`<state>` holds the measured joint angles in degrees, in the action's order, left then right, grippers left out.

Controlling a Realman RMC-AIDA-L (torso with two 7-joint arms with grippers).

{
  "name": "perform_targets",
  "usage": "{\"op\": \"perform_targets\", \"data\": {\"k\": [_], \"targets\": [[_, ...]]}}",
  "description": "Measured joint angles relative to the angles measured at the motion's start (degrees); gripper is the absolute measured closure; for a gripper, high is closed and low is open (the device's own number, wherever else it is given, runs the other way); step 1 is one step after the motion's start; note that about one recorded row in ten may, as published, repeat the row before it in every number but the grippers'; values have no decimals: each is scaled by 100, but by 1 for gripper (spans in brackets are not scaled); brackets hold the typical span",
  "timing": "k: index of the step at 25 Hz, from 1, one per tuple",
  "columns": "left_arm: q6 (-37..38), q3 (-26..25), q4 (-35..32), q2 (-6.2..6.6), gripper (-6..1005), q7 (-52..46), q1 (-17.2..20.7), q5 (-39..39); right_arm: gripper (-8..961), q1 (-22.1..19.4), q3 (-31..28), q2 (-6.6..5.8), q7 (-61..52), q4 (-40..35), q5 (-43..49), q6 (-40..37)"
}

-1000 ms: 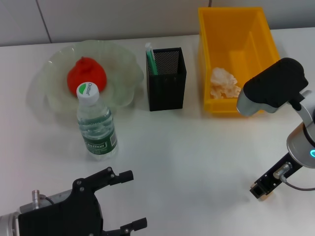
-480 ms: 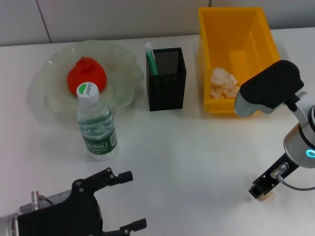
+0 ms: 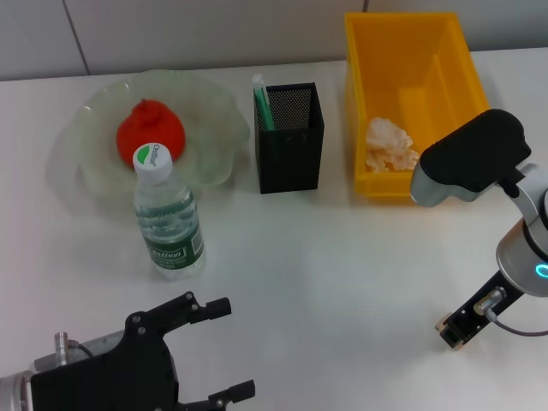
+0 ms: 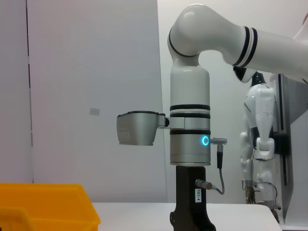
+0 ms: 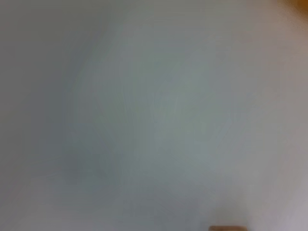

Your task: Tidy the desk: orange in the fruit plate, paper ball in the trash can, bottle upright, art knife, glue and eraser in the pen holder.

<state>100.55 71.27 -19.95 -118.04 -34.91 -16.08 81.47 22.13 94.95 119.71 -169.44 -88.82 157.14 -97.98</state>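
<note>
Eraser (image 3: 451, 334), small and tan, lies on the desk (image 3: 342, 265) well in front of the trash can (image 3: 411, 94), and the right gripper (image 3: 458, 330), fingers unclear, has slid slightly nearer it to grab, while the left gripper (image 3: 227, 347) waits spread.

Upright bottle (image 3: 167, 214) beside orange (image 3: 151, 131) in plate (image 3: 214, 103)
</note>
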Motion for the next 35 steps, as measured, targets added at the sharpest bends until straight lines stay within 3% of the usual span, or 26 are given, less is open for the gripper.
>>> {"op": "perform_targets", "data": {"k": [7,28,35], "targets": [[6,9,0,0,186,-6,-9,0,685,46,5,-15,0,158,0,47],[9,9,2,0,186,9,9,0,702,45,-40,-21,10,-6,1,28],[7,9,3,0,186,11,8,0,702,32,-195,-22,10,-475,16,-126]]}}
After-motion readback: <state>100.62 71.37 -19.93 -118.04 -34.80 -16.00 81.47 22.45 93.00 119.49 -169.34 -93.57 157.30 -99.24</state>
